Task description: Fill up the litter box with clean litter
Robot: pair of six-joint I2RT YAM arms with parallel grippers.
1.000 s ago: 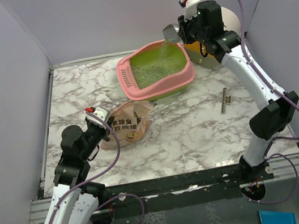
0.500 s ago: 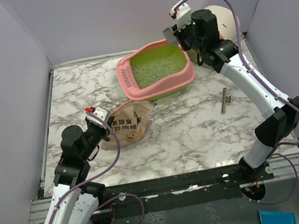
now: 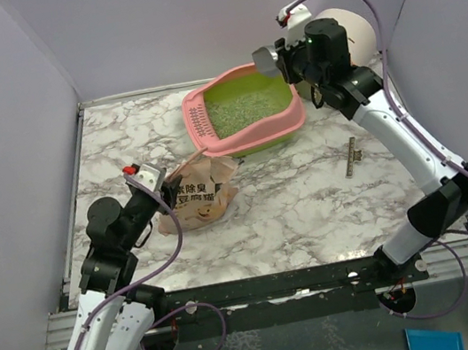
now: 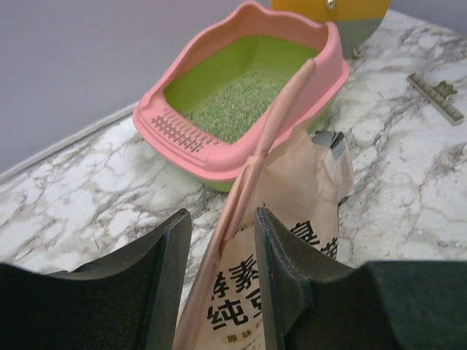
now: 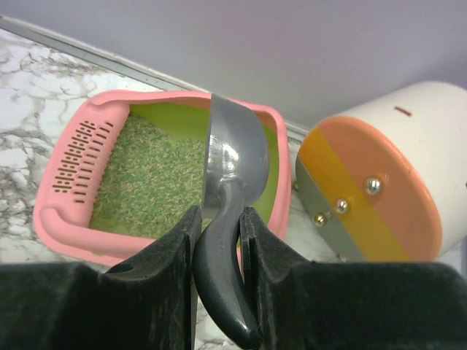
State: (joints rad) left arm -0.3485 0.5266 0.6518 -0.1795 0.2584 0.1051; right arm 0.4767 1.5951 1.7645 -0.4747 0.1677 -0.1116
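Right claw clamps scoop, raised by litter box — left claw releases pouch edge.

1. The white marble-patterned worktop, veined in grey, carries four things.
2. A large pink plastic litter box with a green inside sits at the far middle, its slotted grille end to the left.
3. A tan pouch printed with dark Chinese text rests left of centre, just in front of the box.
4. A round white cabinet with an orange-and-yellow face stands in the far right corner, beside the box.
5. A slim grey metal strip lies flat on the right, well apart from the pouch.
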